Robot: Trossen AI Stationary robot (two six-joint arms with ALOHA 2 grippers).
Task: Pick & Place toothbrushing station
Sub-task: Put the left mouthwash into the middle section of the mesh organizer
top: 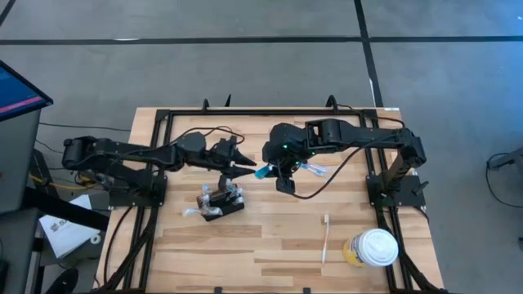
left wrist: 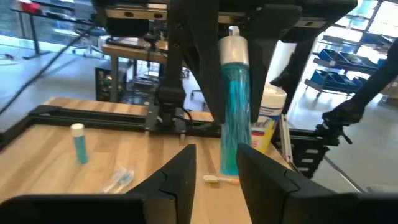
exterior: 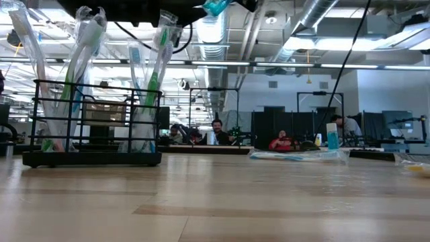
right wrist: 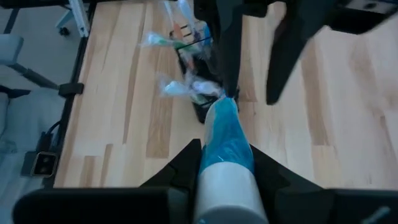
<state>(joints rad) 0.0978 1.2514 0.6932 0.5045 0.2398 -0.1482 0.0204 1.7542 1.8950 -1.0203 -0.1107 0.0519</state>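
In the right wrist view, the white cap end of the teal tube [right wrist: 224,143] is closest to the lens. The right gripper [right wrist: 224,149] is clenched on it, one finger on each side. Past the tube's far tip, straight ahead of these jaws, stands the toothbrushing station [right wrist: 202,99], a dark holder on the wooden table [right wrist: 124,93] with wrapped toothbrushes [right wrist: 180,84] sticking out of it.

In the left wrist view, the left gripper [left wrist: 216,155] has its fingers parted. The tube stands in the gap, and bare space shows between it and one finger, so these jaws are released. The station is not seen here.

From above, both grippers meet over mid-table with the tube bridging them. The station sits on the table just beside the left jaws, on the side toward the near edge. Its long axis runs roughly across the table, slightly skewed. A white-lidded cup [top: 376,247] stands well apart from the jaws.

In the low view, the station stands upright with its open top upward and its long side across the picture. The brushes lean in it.
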